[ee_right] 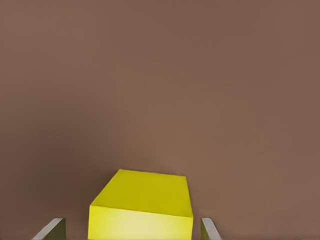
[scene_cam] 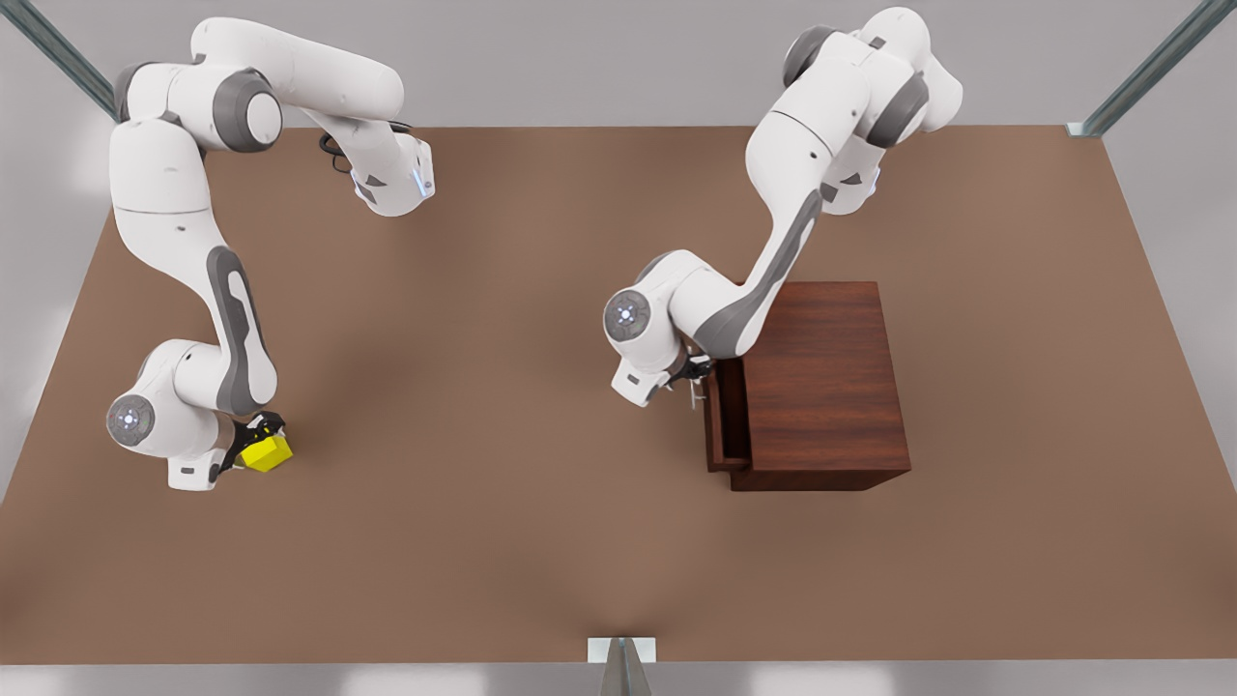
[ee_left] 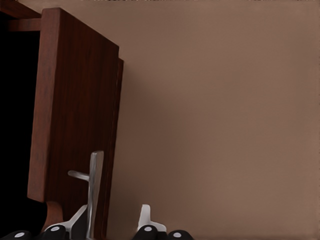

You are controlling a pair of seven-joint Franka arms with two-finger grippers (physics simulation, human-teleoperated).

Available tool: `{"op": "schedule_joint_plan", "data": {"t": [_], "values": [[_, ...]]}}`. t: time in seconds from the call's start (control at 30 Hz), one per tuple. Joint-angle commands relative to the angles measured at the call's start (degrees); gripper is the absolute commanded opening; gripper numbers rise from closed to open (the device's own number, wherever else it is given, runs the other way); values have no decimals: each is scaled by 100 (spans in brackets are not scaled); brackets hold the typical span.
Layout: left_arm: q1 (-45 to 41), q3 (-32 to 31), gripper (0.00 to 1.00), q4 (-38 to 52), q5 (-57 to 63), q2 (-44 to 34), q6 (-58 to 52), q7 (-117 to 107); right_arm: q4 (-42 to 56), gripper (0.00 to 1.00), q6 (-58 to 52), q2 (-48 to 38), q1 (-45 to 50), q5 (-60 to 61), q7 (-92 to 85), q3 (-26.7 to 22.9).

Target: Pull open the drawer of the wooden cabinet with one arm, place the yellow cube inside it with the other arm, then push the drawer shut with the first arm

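Drawer (scene_cam: 727, 416), a shallow reddish-brown wooden tray, sits slightly out of the boxy dark wood-grain cabinet (scene_cam: 821, 377), on the side facing the cube. Left gripper (ee_left: 112, 231) is at the drawer front, fingers straddling the slim silver bar handle (ee_left: 93, 192), not clamped on it. Small bright yellow cube (ee_right: 142, 207) lies on the brown table (scene_cam: 483, 387), well away from the cabinet. Right gripper (ee_right: 132, 231) brackets it, jaws spread wider than the cube, not clamped yet; likely staged for pickup.
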Motion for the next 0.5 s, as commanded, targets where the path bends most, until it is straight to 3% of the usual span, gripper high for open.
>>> {"op": "schedule_joint_plan", "data": {"t": [0.0,0.37,0.4,0.47], "values": [[-16,0,58,40,1,2,38,-242,1,100,77,18,-4,22,186,-2],[-244,-9,58,418,-7,212,38,-373,37,100,358,272,-162,22,476,7],[-271,-9,58,444,-7,212,38,-382,37,98,367,281,-162,22,476,7],[-297,-18,58,506,-7,212,29,-382,37,85,367,290,-162,31,467,16]]}}
